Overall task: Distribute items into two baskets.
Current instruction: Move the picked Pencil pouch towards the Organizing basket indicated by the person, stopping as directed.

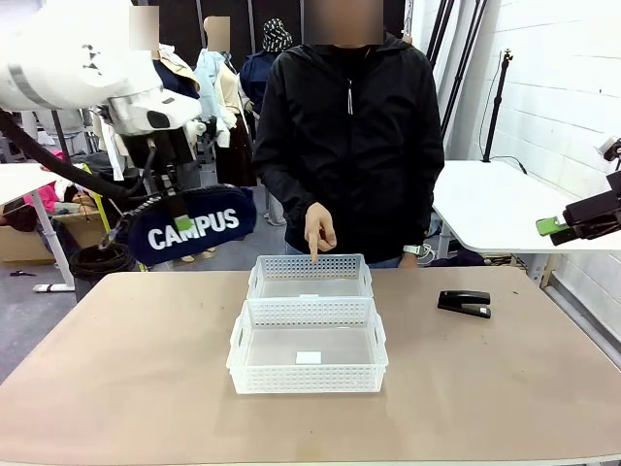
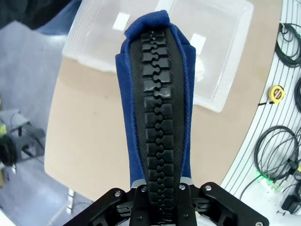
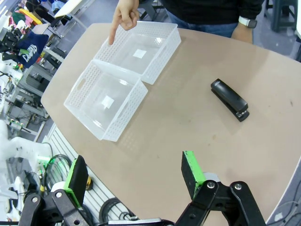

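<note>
- Jaws of the left gripper point(image 1: 180, 221) are pinched on the navy "CAMPUS" pouch point(image 1: 194, 228), which hangs in the air above the table's far-left corner, apart from the baskets.
- Right gripper point(image 1: 558, 226) hangs high at the right side, its jaws spread with nothing between them.
- The tan table point(image 1: 126, 369) bears the near basket point(image 1: 309, 377) and the far basket point(image 1: 310, 264), which touch end to end. The black stapler point(image 1: 464, 303) lies to their right.
- The person's hand point(image 1: 318, 231) points a finger down at the far basket's rim.
- Grey floor, a white block wall and a white side table point(image 1: 485, 199) surround it.
- The left wrist view adds the pouch's chunky black zipper point(image 2: 160, 141), plus cables and a yellow tape measure point(image 2: 277, 92) beyond the table edge.
</note>
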